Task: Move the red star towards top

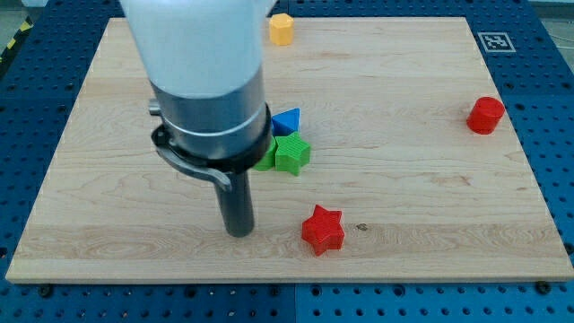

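The red star (323,229) lies near the board's bottom edge, a little right of centre. My tip (239,231) rests on the board to the star's left, at about the same height in the view, with a gap between them. The rod hangs from the large grey and white arm body that covers the view's upper left.
A green star (291,153) and a blue block (286,120) sit close together above the red star, partly hidden by the arm. A yellow block (282,29) is at the top edge. A red cylinder (485,116) is at the right. The wooden board (404,179) lies on a blue perforated table.
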Controlling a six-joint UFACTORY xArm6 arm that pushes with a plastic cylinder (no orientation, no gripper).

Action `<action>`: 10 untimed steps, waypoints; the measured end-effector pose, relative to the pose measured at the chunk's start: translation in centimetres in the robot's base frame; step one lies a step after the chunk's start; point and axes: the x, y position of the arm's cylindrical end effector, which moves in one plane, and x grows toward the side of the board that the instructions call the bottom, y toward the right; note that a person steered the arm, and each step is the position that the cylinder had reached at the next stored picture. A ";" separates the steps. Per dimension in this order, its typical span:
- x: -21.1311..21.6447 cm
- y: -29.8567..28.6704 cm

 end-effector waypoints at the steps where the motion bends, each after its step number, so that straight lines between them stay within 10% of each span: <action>1: 2.0 2.6; 10: 0.3 12.5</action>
